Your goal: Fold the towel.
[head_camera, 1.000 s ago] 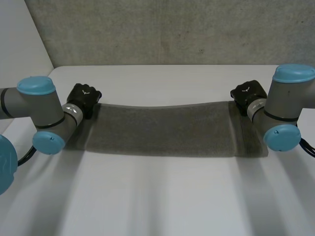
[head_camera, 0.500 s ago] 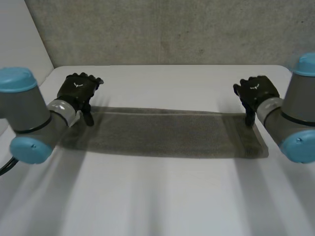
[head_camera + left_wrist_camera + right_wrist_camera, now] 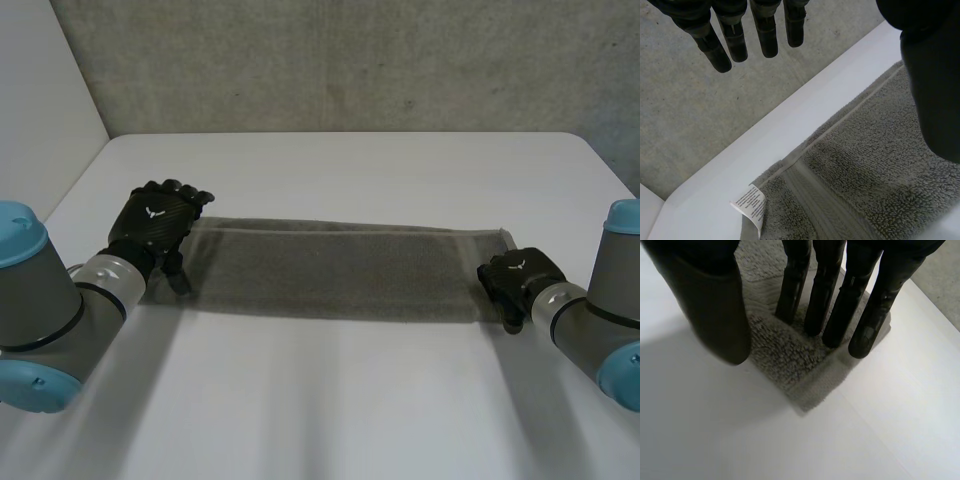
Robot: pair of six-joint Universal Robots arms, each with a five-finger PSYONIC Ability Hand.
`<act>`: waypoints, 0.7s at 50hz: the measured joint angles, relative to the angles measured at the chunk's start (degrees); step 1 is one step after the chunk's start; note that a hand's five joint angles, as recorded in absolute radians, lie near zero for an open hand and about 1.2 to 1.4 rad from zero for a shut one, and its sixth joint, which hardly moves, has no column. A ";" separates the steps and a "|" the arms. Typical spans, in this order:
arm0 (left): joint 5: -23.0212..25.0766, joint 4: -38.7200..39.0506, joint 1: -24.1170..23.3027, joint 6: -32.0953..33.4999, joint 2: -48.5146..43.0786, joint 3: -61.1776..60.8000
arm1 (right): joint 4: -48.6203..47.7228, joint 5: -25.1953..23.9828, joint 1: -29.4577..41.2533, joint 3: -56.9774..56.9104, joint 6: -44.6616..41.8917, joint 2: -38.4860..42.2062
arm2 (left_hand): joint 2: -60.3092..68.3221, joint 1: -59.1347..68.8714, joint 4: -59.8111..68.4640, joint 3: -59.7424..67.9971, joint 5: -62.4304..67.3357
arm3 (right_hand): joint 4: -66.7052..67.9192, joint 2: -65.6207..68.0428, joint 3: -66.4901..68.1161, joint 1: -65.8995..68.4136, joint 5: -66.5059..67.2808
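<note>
One towel [image 3: 330, 268] is laid out, its label [image 3: 751, 206] seen at the left wrist; left robot hand [image 3: 155, 225] and right robot hand [image 3: 515, 279] are seemingly spread.

The head view looks down from the near side of the white bench [image 3: 360, 400], taking in the whole long grey terry towel [image 3: 340, 270]. The left wrist view hangs above the towel's labelled end, facing beyond the bench edge. The right wrist view sits closer, over the opposite end's corner. All share the towel.

light: soft, diffuse | table [image 3: 400, 170]: pale, brightest far side | source: possibly overhead
</note>
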 measured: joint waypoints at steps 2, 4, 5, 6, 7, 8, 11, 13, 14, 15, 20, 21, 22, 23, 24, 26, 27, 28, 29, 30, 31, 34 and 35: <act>0.00 0.06 0.01 -0.02 -0.07 0.04 | -0.63 0.15 -0.49 -0.42 -0.02 0.90 | 0.00 0.00 0.00 0.00 0.00 | 14.22 14.40 14.17 14.06 14.38; 0.00 0.07 0.02 -0.03 -0.10 0.06 | -0.96 0.40 -0.96 -0.76 -0.04 1.50 | 0.00 -0.01 0.00 0.00 0.00 | 25.68 26.75 26.18 24.67 25.98; 0.00 0.07 0.02 -0.03 -0.11 0.06 | -1.10 0.65 -1.30 -0.96 -0.05 1.79 | 0.00 -0.01 0.00 0.00 0.00 | 30.25 29.72 30.11 27.17 30.52; 0.00 0.07 0.03 -0.04 -0.12 0.06 | -1.25 0.96 -1.70 -1.20 -0.06 2.03 | 0.00 -0.02 0.00 0.00 0.00 | 31.77 29.88 31.59 28.74 31.73; 0.00 0.07 0.03 -0.04 -0.12 0.06 | -1.33 1.19 -1.93 -1.34 -0.07 2.12 | 0.00 -0.02 0.00 0.00 0.00 | 31.99 29.88 31.83 29.33 31.84; 0.00 0.07 0.03 -0.04 -0.12 0.05 | -1.52 1.71 -2.43 -1.64 -0.10 2.24 | 0.00 -0.03 0.00 0.00 0.00 | 32.10 29.88 31.92 30.36 31.85; 0.01 0.06 0.03 -0.05 -0.12 0.02 | -1.82 3.31 -3.86 -2.48 -0.25 2.36 | 0.00 -0.04 0.00 0.00 0.00 | 32.10 29.88 31.92 30.68 31.85; 0.01 0.06 0.04 -0.05 -0.10 -0.03 | -1.81 4.19 -4.81 -3.07 -0.61 2.29 | 0.00 -0.05 0.00 0.00 0.00 | 32.10 29.88 31.92 30.74 31.85; 0.01 0.05 0.04 -0.05 -0.06 -0.09 | -1.71 4.85 -5.64 -3.54 -1.04 2.21 | 0.00 -0.07 0.00 0.00 0.00 | 32.10 29.88 31.92 30.74 31.85; 0.01 0.05 0.04 -0.05 -0.02 -0.15 | -1.61 5.31 -6.37 -3.96 -1.47 2.12 | 0.00 -0.09 0.00 0.00 0.00 | 32.10 29.88 31.93 30.77 31.85; 0.01 0.04 0.04 -0.05 0.37 -0.53 | -0.67 6.75 -11.67 -5.99 -6.12 1.76 | 0.00 -0.12 0.00 0.00 0.00 | 32.10 29.88 31.92 30.96 31.85; 0.01 0.04 0.03 -0.05 0.55 -0.69 | -0.34 7.13 -13.49 -6.90 -8.31 1.71 | 0.00 -0.12 0.00 0.00 0.00 | 32.10 29.88 31.92 31.02 31.85; 0.01 0.04 0.03 -0.04 0.64 -0.75 | -0.22 7.31 -14.22 -7.36 -9.26 1.69 | 0.00 -0.12 0.00 0.00 0.00 | 32.10 29.88 31.93 31.07 31.85; 0.00 0.04 0.04 -0.04 0.79 -0.85 | -0.05 7.74 -15.42 -8.26 -11.04 1.65 | 0.00 -0.12 0.00 0.00 0.00 | 32.10 29.88 31.93 31.17 31.85; 0.00 0.04 0.03 -0.04 0.89 -0.91 | 0.07 8.04 -16.08 -8.85 -12.10 1.63 | 0.00 -0.12 0.00 0.00 0.00 | 32.10 29.88 31.92 31.21 31.85; -0.03 0.04 0.03 -0.04 1.18 -1.07 | 0.32 9.30 -17.55 -11.10 -15.12 1.54 | 0.00 -0.12 0.00 0.00 0.00 | 32.10 29.88 31.93 31.22 31.89; -0.04 0.04 0.04 -0.04 1.24 -1.10 | 0.35 9.67 -17.68 -11.65 -15.63 1.50 | 0.00 -0.12 0.00 0.00 0.00 | 32.10 29.88 31.93 31.23 31.94; -0.04 0.04 0.02 -0.04 1.34 -1.14 | 0.42 10.35 -17.68 -12.64 -16.35 1.40 | 0.00 -0.14 0.00 0.00 0.00 | 32.10 29.88 31.92 31.24 31.98; -0.05 0.04 0.00 -0.04 1.45 -1.18 | 0.45 11.01 -17.50 -13.62 -16.88 1.28 | 0.00 -0.13 0.00 0.00 0.00 | 32.10 29.88 31.93 31.25 32.00; -0.06 0.04 0.00 -0.04 1.53 -1.21 | 0.50 11.68 -17.01 -14.48 -17.13 1.13 | 0.00 -0.13 0.00 0.00 0.00 | 32.10 29.88 31.93 31.27 32.00; -0.07 0.05 0.01 -0.04 1.58 -1.22 | 0.50 11.99 -16.39 -14.95 -17.09 0.96 | 0.00 -0.13 0.00 0.00 0.00 | 32.10 29.88 31.93 31.27 32.00; -0.08 0.09 0.00 -0.06 1.85 -1.24 | 0.26 13.17 -10.13 -17.77 -15.67 -0.76 | 0.00 -0.13 0.00 0.00 0.00 | 32.10 29.88 31.93 31.40 32.00; -0.08 0.10 0.01 -0.08 1.92 -1.25 | 0.13 13.51 -7.00 -18.71 -14.83 -1.47 | 0.00 -0.13 0.00 0.00 0.00 | 32.10 29.88 31.93 31.40 32.00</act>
